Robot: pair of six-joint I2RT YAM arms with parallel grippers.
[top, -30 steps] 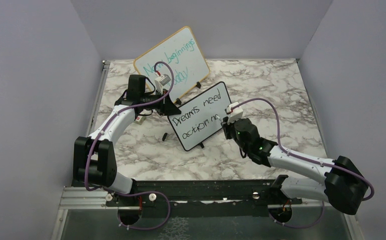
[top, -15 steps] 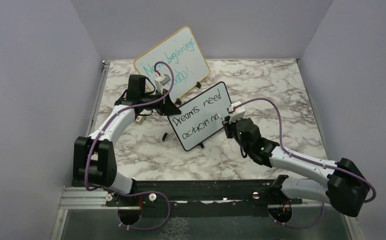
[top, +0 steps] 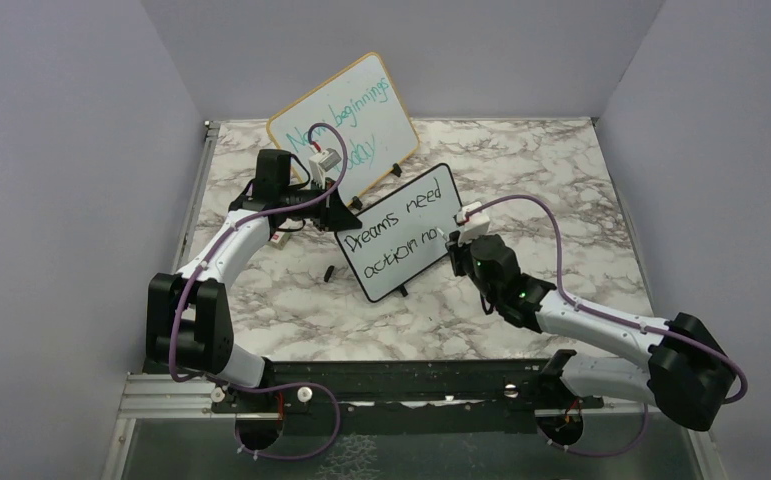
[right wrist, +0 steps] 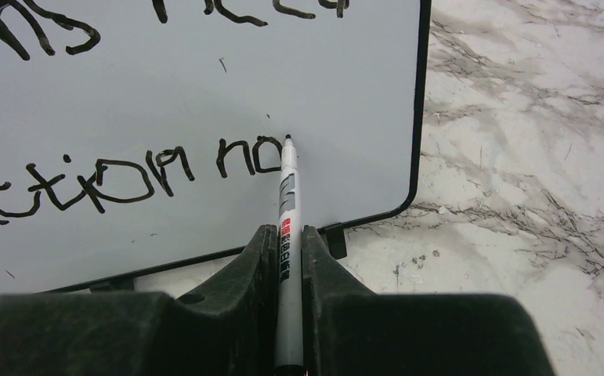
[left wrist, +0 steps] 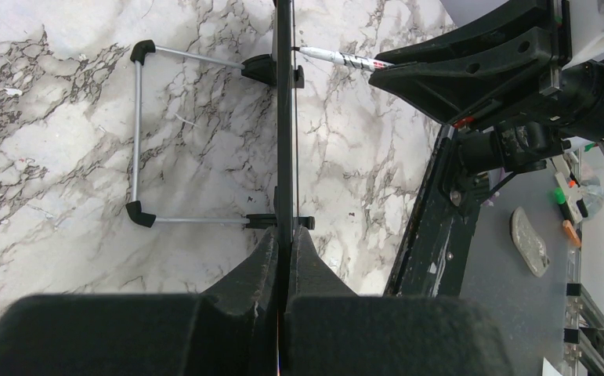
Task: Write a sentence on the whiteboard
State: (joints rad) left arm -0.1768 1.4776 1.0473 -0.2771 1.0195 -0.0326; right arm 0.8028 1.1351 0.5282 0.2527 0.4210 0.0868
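While the right gripper (right wrist: 287, 237) pinches a marker (right wrist: 288, 188) between nearly closed fingers, the tip meets the whiteboard (right wrist: 204, 86) just past "no", the last letters of the black sentence (right wrist: 71, 184). The whiteboard stands tilted at mid-table (top: 521, 170), its left edge clamped in the left gripper (left wrist: 284, 239), fingers fully closed. Behind it leans a wood-framed board (top: 346, 120) with teal writing.

One whiteboard (top: 401, 234), one wood-framed board (top: 359, 112), one marker (right wrist: 287, 200).

Smooth, glossy whiteboard (right wrist: 204, 102) — matt black plastic frame (right wrist: 418, 117) — on marble-look table (right wrist: 533, 196)
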